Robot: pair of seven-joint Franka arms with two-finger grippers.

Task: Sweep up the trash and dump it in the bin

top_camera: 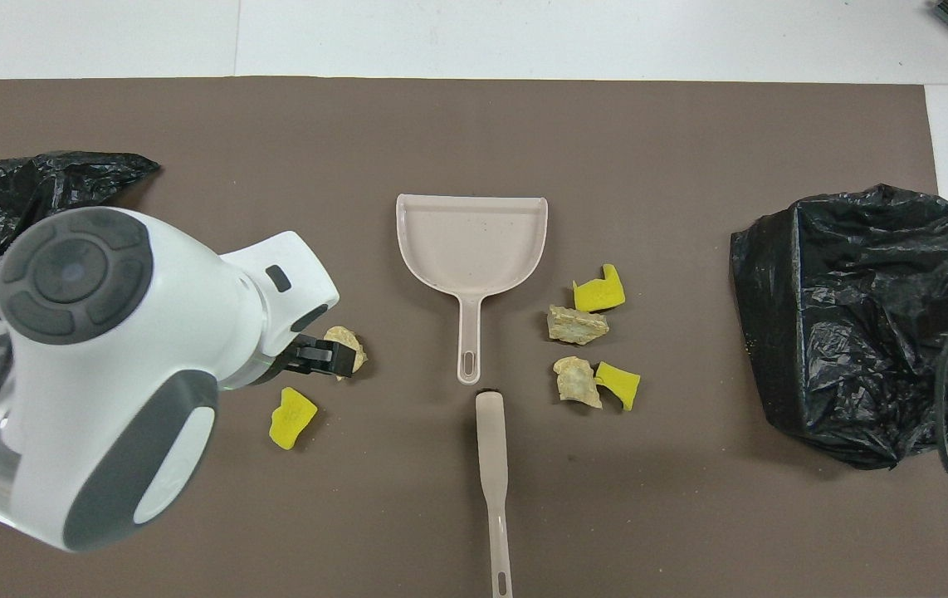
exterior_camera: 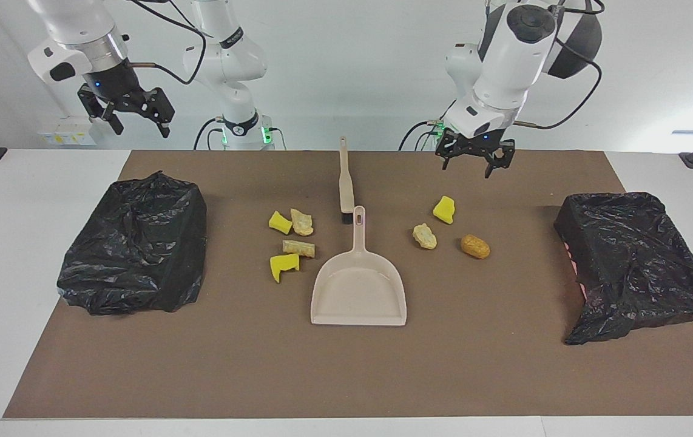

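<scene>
Trash lies on the brown mat in two groups either side of the beige dustpan (exterior_camera: 358,291). Toward the right arm's end are two yellow chunks (exterior_camera: 280,222) (exterior_camera: 284,266) and two tan lumps (exterior_camera: 302,222) (exterior_camera: 298,247). Toward the left arm's end are a yellow chunk (exterior_camera: 444,209), a tan lump (exterior_camera: 425,236) and a brown lump (exterior_camera: 475,246). The beige brush (exterior_camera: 345,182) lies nearer the robots, its bristles by the dustpan's handle. My left gripper (exterior_camera: 473,164) hangs open and empty above that second group. My right gripper (exterior_camera: 128,115) waits open, high over the table's edge.
Two bins lined with black bags stand on the mat, one at the right arm's end (exterior_camera: 134,243) and one at the left arm's end (exterior_camera: 632,261). In the overhead view my left arm covers the brown lump and part of the bin (top_camera: 42,178) beside it.
</scene>
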